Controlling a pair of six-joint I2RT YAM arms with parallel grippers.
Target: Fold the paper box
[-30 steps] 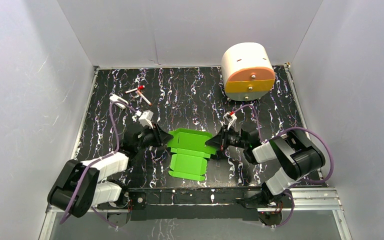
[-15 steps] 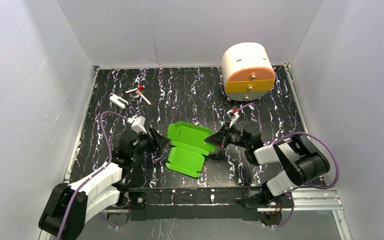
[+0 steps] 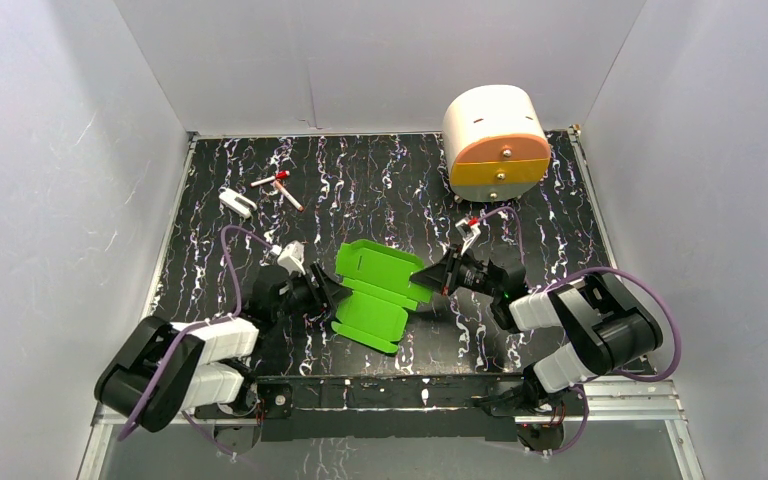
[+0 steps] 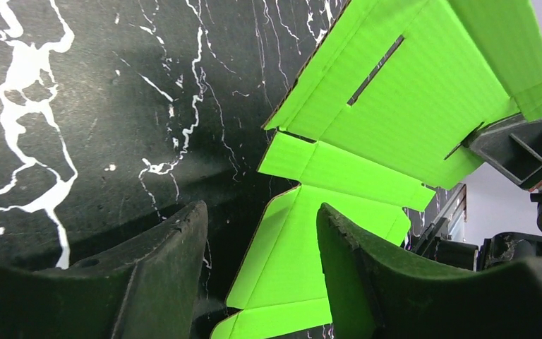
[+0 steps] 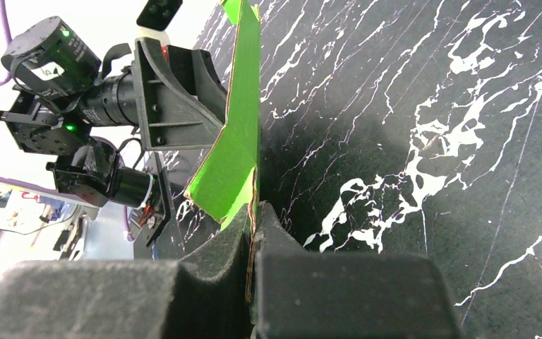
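Note:
The paper box [image 3: 375,290] is a bright green die-cut sheet with flaps and slots, tilted up on its right side in the middle of the table. My right gripper [image 3: 428,280] is shut on its right edge; the right wrist view shows the card [image 5: 236,141] edge-on, pinched between the jaws [image 5: 254,233]. My left gripper [image 3: 335,298] is open at the sheet's left edge. In the left wrist view the green card [image 4: 367,106] lies just ahead of the gripper [image 4: 261,233], with one panel showing between the two open fingers.
A cream-and-orange rounded drawer unit [image 3: 495,140] stands at the back right. A small white piece [image 3: 237,203] and red-and-white bits [image 3: 282,186] lie at the back left. The table [image 3: 380,180] is black marble-patterned, with white walls around it.
My left gripper has drawn back from the sheet's upper left and come in again lower, at its left edge. The sheet has tilted and swung slightly, still held by my right gripper.

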